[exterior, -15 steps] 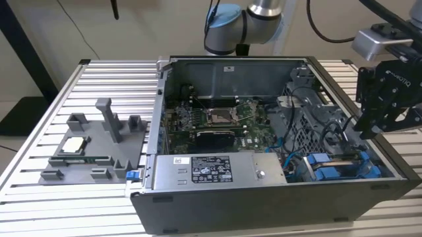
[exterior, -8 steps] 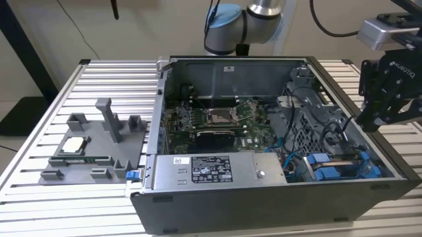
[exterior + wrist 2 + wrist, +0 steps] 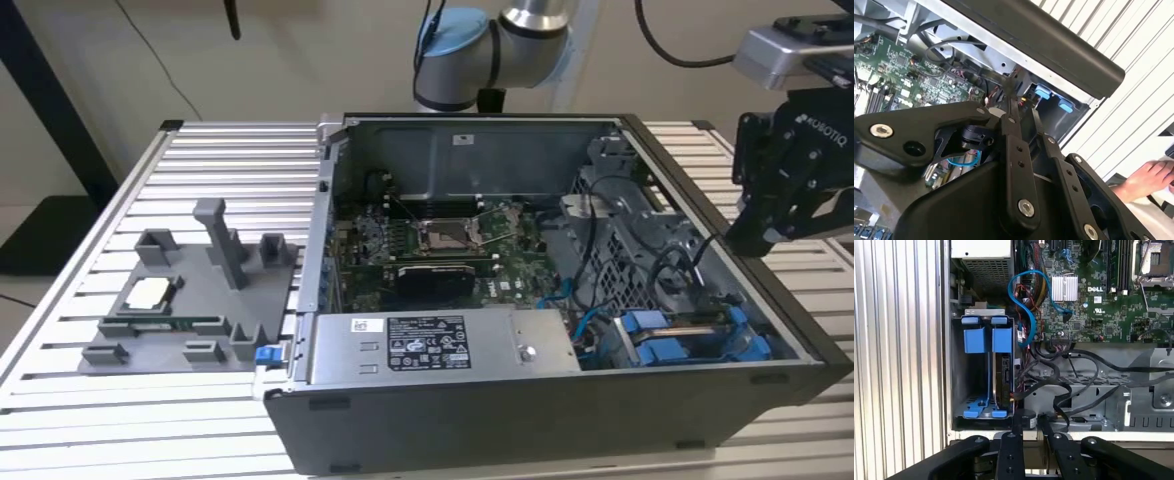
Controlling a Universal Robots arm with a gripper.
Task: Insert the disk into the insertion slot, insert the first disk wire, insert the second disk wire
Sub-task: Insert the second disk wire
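Gripper (image 3: 750, 238) above PC case (image 3: 534, 420) wall; disk (image 3: 1002, 374) in bay (image 3: 971, 390)

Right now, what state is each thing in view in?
Dark grey metal computer case: on its side, panel off, interior exposed.
Disk in bright blue plastic frame: standing in the drive bay.
Thin blue data cable: looped beside the disk; plugged or not, cannot tell.
Black gripper: open, empty, above the case edge by the bay.

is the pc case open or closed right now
Open. The computer case has no side cover on, so the motherboard and grey power supply lie exposed.
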